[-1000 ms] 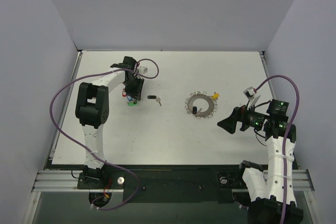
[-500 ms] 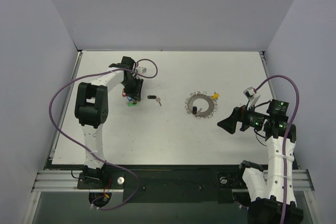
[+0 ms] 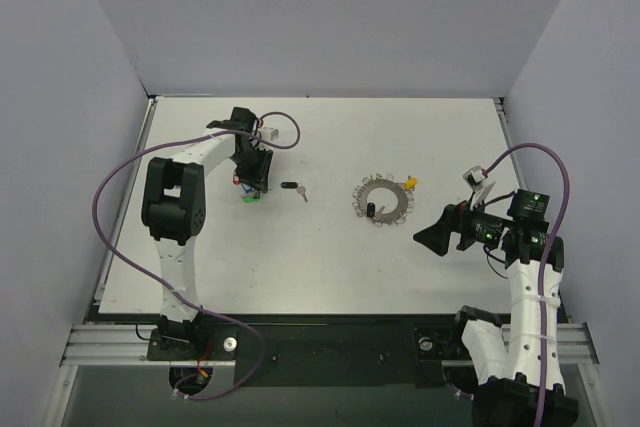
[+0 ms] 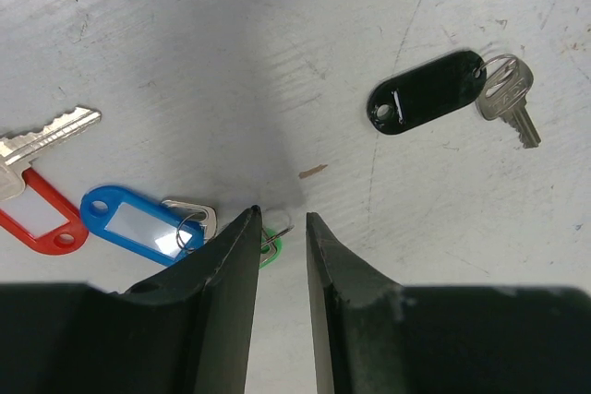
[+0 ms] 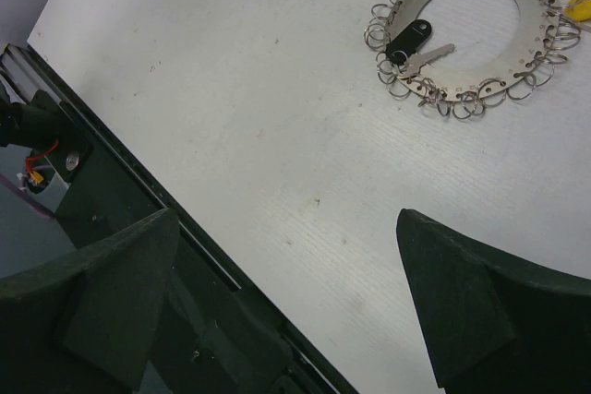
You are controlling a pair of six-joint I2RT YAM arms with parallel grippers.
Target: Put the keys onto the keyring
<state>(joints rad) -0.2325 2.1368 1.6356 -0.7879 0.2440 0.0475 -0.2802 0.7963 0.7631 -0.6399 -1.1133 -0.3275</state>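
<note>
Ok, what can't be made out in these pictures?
Green tag: left wrist view, mostly behind the left tool's fingers; gripped or not, unclear.
Red-tagged key: left wrist view, cut by the left edge.
Keyring: right wrist view, cut by the top and right edges.
Top view: keys beneath the left tool too small to tell apart.

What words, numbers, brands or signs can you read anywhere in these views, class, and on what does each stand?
No text can be read in any view.
The blue tag and the red tag have white label windows, both blank.
The black tag shows no print; any stamp on its silver key is too small to read.
The keyring and its yellow tag show no legible lettering.
</note>
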